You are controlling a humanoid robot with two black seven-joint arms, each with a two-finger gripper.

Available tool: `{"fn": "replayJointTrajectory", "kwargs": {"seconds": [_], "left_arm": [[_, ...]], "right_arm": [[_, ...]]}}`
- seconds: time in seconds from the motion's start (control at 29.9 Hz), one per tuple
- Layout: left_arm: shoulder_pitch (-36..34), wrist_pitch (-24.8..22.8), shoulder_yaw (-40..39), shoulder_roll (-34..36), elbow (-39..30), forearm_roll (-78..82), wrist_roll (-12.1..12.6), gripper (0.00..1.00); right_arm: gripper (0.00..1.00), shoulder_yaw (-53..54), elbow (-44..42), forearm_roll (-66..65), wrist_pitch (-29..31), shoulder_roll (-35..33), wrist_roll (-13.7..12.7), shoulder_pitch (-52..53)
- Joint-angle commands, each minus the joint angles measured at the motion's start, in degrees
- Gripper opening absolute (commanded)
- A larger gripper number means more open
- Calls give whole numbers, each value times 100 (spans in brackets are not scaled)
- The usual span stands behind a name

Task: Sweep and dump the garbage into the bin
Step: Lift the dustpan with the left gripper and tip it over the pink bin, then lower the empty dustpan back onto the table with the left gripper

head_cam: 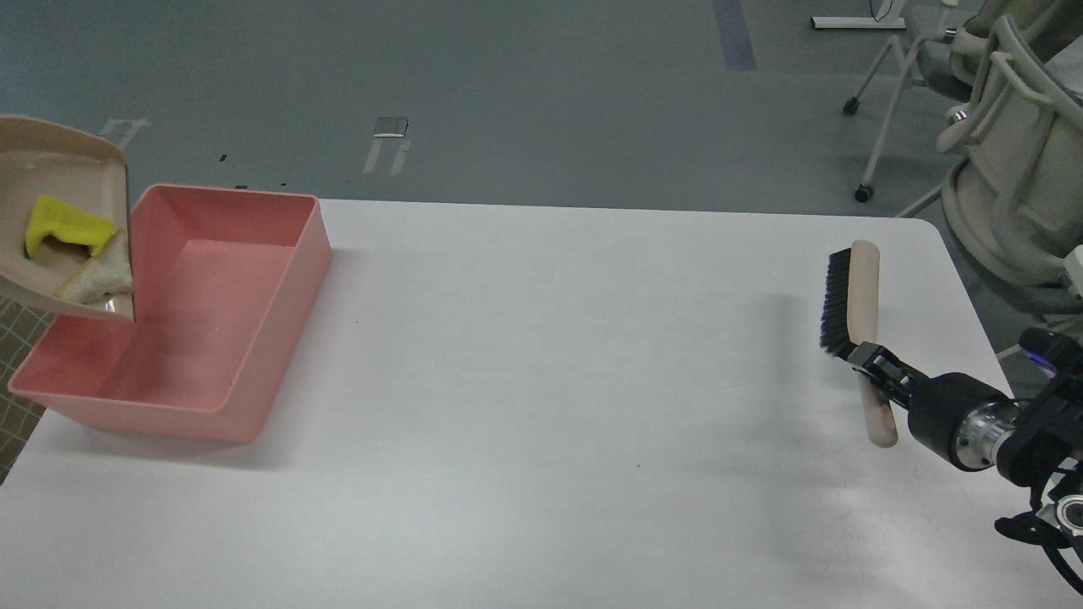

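The beige dustpan was tilted above the pink bin's left edge, with 2 scraps inside it: yellow block and pale wedge. At right, the brush was clamped in the right gripper over the white table.

Table with the bin on its far-left part and the brush near its right edge, the two well apart; the brush's handle sits between the fingers of the right gripper, which enters from the right. The dustpan hangs tilted above the bin's left end; inside it, the sponge block lies just behind the wedge, which is at the dustpan's lower lip.
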Motion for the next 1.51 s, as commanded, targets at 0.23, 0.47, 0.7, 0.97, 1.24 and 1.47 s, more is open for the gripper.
{"fn": "replayJointTrajectory", "kwargs": {"seconds": [0.23, 0.47, 0.7, 0.97, 1.24, 1.47], "left_arm": [[-476, -5, 17, 255, -1078, 683, 0, 0], [-872, -40, 17, -518, -972, 234, 0, 0], [-1575, -40, 17, -1854, -981, -847, 172, 0], [-1768, -58, 613, -3717, -850, -1040, 471, 0], [-1918, 206, 1695, -4939, -515, -1032, 489, 0], [-1892, 846, 2968, -5537, -515, -1040, 427, 0]], "right_arm": [[1, 160, 23, 1, 1, 9, 8, -9], [1, 284, 14, 1, 1, 18, 8, -35], [1, 292, 23, 1, 1, 123, 8, -27], [1, 319, 67, -7, 1, 62, 0, -35], [1, 170, 347, 10, 1, -903, 0, -579], [2, 152, 392, 19, 1, -1212, 8, -765]]}}
